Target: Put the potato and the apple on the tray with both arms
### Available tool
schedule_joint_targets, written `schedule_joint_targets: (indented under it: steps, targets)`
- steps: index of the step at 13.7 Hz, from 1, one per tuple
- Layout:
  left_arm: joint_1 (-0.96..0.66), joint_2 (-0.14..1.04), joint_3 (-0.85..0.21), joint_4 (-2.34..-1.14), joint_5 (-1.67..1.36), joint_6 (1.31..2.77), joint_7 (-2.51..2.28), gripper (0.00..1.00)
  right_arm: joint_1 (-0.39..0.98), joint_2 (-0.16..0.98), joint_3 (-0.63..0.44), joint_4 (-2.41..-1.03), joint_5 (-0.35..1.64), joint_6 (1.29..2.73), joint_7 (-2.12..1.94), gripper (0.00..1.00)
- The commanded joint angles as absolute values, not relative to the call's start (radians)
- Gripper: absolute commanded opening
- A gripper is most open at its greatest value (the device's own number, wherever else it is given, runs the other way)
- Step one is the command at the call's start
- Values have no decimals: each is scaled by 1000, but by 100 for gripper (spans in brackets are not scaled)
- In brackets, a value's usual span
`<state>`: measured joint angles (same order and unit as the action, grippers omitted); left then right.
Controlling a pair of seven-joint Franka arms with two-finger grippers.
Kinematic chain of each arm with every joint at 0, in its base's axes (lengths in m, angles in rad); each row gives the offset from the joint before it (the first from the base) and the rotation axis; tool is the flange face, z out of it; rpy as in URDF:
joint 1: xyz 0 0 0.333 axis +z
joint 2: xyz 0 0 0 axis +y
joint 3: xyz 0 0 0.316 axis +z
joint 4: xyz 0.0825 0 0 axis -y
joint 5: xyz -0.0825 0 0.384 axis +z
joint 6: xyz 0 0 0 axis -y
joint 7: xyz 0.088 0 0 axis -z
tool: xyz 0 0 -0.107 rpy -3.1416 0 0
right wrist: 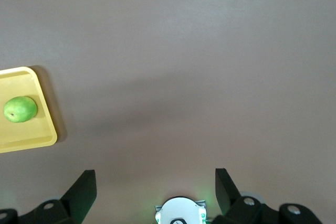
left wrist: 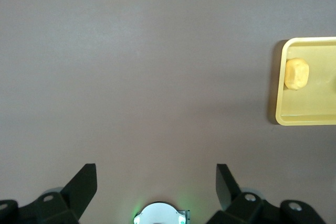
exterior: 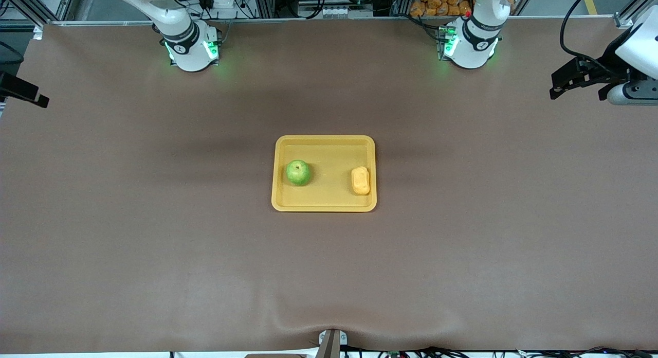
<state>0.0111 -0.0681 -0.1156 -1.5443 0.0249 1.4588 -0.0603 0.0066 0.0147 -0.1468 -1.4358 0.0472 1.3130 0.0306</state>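
Observation:
The yellow tray [exterior: 324, 138] lies in the middle of the brown table. The green apple [exterior: 298, 172] sits in it toward the right arm's end. The yellow-orange potato [exterior: 361, 180] lies in it toward the left arm's end. My left gripper [exterior: 576, 88] is up at the left arm's end of the table, open and empty [left wrist: 156, 182]; its wrist view shows the potato [left wrist: 296, 73] in the tray [left wrist: 304, 119]. My right gripper [exterior: 25, 93] is up at the right arm's end, open and empty [right wrist: 155, 187]; its wrist view shows the apple [right wrist: 20, 109] in the tray [right wrist: 26, 140].
The two arm bases [exterior: 193, 49] [exterior: 470, 44] glow green at the table's edge farthest from the front camera. The brown table cover has a wrinkle [exterior: 329, 324] at its nearest edge. Orange packages [exterior: 437, 0] lie off the table by the left arm's base.

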Motion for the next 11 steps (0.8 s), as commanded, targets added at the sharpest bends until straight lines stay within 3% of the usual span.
schedule_joint_targets:
  steps: [1,3,11]
  targets:
    - [18,-72,-117,-1534,17,1457,-48,100,-47,-18,-66,-1468,17,1325,20,100]
    - [18,-72,-117,-1534,18,1457,-49,100,-74,-21,-22,-1468,-6,1324,23,100]
    - [18,-72,-117,-1534,18,1457,-54,100,-71,-29,-25,-1471,8,1336,21,100]
